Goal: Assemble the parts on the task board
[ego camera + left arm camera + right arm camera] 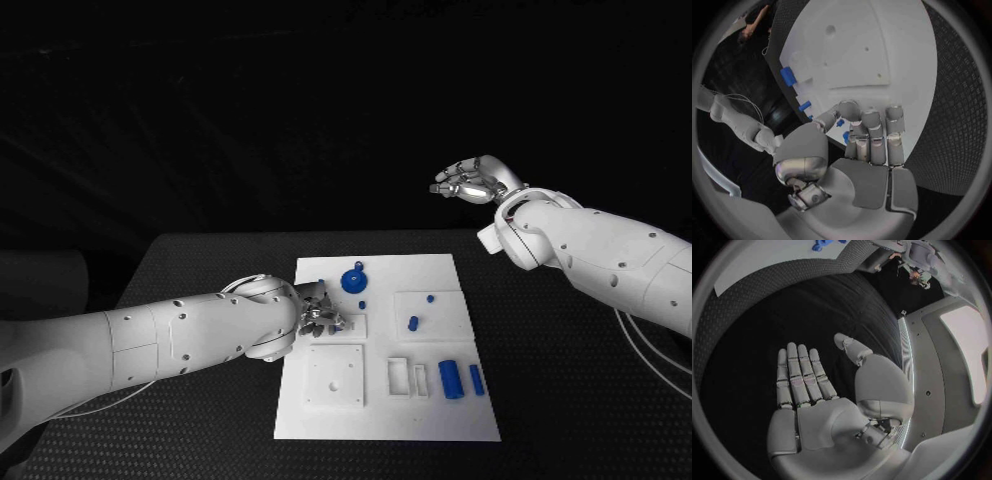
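- Step (my read): early pick stage. Left hand (320, 318) low over task board (447, 420), at its left-middle, by the small square recess; fingers curled in. Wrist view shows bits of blue betw. fingertips — can't tell if it's holding a part.
- Right hand (469, 183) up & well away beyond desk (577, 400), flat, wide, holding nothing.
- Round blue part (353, 279) near board's far edge.
- Two blue cylinders (460, 379) at near right, lying flat, long axes running near-to-far, side by side.
- Next: likely needs precise pinch + alignment w/ socket.
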